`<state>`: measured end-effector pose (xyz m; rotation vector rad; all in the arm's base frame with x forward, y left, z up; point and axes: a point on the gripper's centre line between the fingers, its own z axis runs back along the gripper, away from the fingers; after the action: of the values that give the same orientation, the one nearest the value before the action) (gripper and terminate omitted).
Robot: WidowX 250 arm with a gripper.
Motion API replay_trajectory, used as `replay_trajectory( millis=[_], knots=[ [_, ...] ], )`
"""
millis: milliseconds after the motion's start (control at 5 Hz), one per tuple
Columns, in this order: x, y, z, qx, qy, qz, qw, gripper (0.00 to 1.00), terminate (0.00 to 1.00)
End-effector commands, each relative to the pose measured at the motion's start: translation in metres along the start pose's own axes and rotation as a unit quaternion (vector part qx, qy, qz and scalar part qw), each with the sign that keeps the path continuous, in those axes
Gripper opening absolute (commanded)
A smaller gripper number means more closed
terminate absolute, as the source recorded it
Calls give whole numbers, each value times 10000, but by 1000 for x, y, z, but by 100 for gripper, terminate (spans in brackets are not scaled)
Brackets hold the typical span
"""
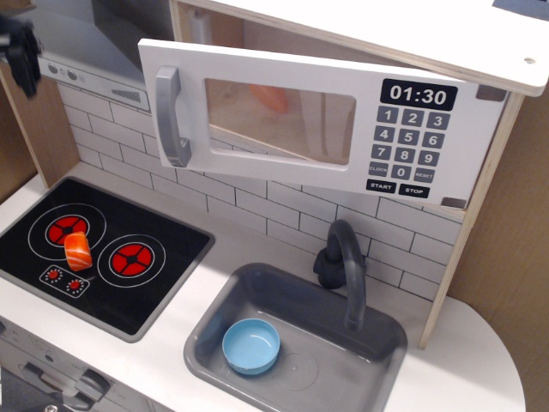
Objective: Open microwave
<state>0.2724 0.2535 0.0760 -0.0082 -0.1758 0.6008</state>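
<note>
The white toy microwave door (257, 77) stands swung out from its cabinet, hinged at the right. Its grey bar handle (169, 117) is at the left end, the clear window (280, 120) in the middle, and the black clock and keypad (412, 137) at the right. An orange item shows dimly behind the window. Only a dark tip of my gripper (19, 53) shows at the far left edge, well away from the handle. Its jaws are mostly out of view.
A black stovetop (103, 253) at the lower left carries an orange salmon piece (77, 250). A grey sink (377, 330) holds a blue bowl (251, 346), with a dark faucet (345, 262) behind it. A grey range hood (94, 51) is upper left.
</note>
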Motion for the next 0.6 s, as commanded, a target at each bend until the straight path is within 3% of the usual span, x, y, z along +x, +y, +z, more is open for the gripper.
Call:
replay_trajectory(
  millis=[0, 400],
  knots=[
    [0, -58, 31, -457, 85, 53, 9989, 100, 0],
    [-46, -115, 27, -882, 158, -587, 9943, 100, 0]
  ],
)
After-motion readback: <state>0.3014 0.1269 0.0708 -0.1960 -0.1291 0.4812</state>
